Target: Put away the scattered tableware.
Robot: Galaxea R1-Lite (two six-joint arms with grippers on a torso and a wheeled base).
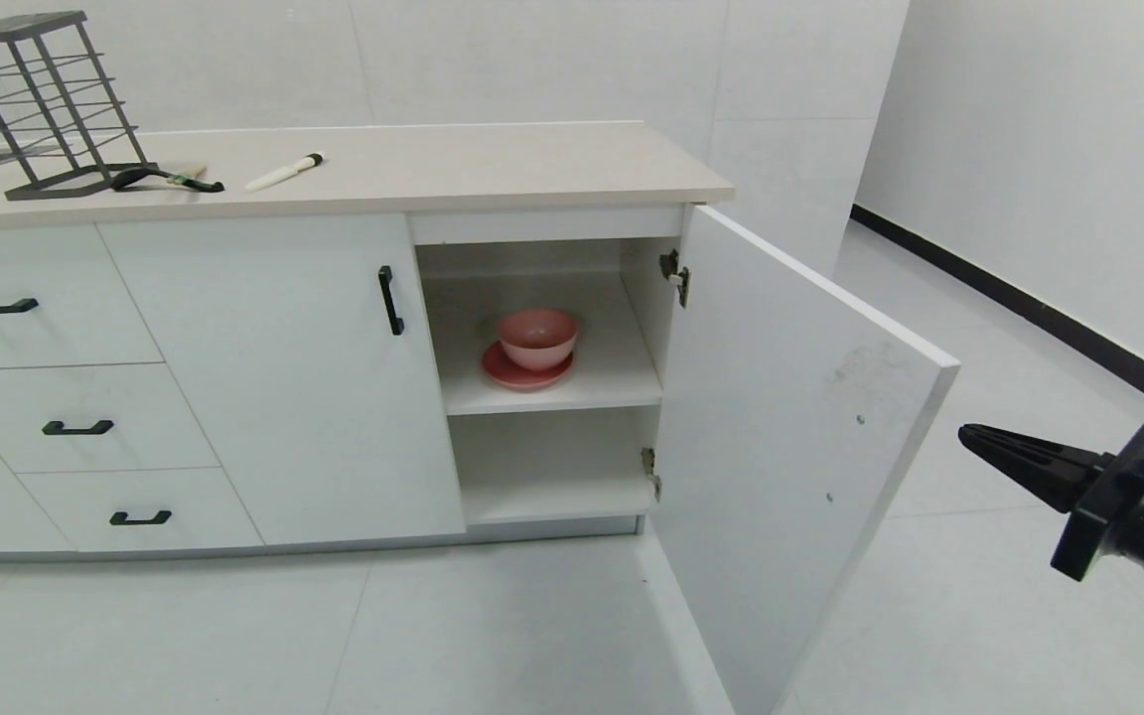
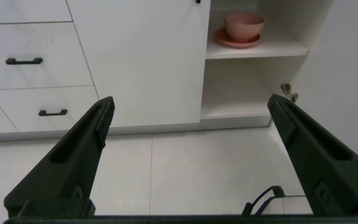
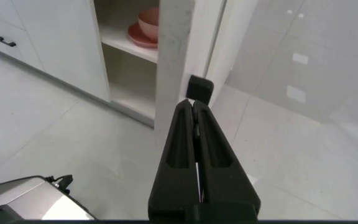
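Note:
A pink bowl (image 1: 537, 337) sits on a red plate (image 1: 525, 372) on the upper shelf of the open cabinet (image 1: 542, 392); both also appear as the bowl (image 2: 244, 25) and plate (image 2: 237, 42), and the bowl (image 3: 148, 22) again. On the countertop (image 1: 493, 164) lie a white-handled knife (image 1: 284, 172) and a black-handled utensil (image 1: 167, 180). My right gripper (image 1: 969, 434) is shut with nothing in it, just right of the open door's free edge (image 1: 929, 417); its tip (image 3: 193, 104) is next to a small black handle (image 3: 199, 89) on the door. My left gripper (image 2: 188, 109) stands open, low over the floor, facing the cabinet.
A black wire rack (image 1: 46, 99) stands at the counter's left end. The cabinet door (image 1: 790, 427) swings far out over the floor. Left of the opening are a shut door (image 1: 284, 377) and three drawers (image 1: 75, 427). Bare tiled floor (image 1: 334, 636) lies in front.

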